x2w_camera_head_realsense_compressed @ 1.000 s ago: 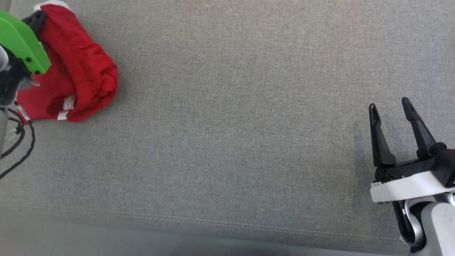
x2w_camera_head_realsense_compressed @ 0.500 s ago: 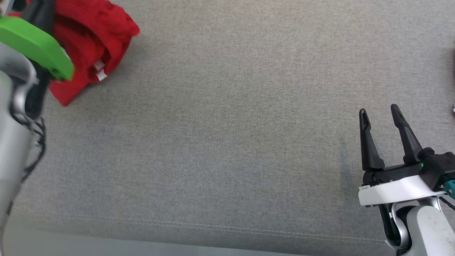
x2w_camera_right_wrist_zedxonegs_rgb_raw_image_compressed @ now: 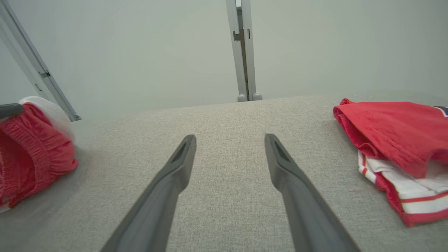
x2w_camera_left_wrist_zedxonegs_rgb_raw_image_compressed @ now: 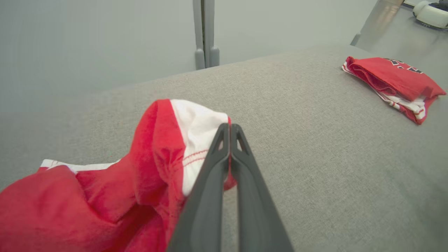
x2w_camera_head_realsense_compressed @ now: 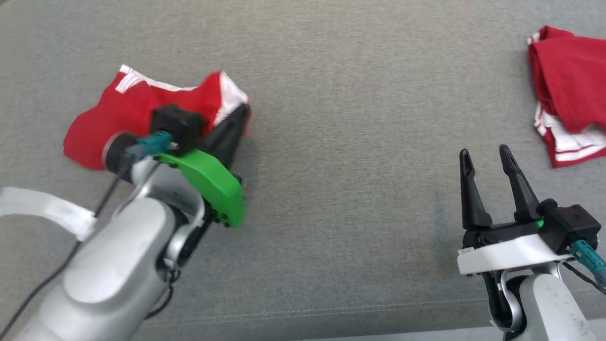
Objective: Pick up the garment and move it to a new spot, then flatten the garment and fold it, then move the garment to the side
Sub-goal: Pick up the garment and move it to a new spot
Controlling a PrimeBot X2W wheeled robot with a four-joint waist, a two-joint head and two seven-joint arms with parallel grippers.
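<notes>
The left gripper (x2w_camera_left_wrist_zedxonegs_rgb_raw_image_compressed: 230, 131) is pressing its two dark fingers together on the white-banded edge of the red and white garment (x2w_camera_left_wrist_zedxonegs_rgb_raw_image_compressed: 147, 175), whose crumpled bulk is trailing down to the lower left over the grey fabric surface (x2w_camera_left_wrist_zedxonegs_rgb_raw_image_compressed: 315, 140). A folded red garment (x2w_camera_left_wrist_zedxonegs_rgb_raw_image_compressed: 395, 78) is lying well apart at the upper right, and a grey post (x2w_camera_left_wrist_zedxonegs_rgb_raw_image_compressed: 205, 35) is standing behind the far edge.

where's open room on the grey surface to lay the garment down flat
The widest bare stretch of the grey surface lies between the crumpled garment, held by the left gripper, and the open right gripper. It is crowded far right, where the folded garment lies.
</notes>
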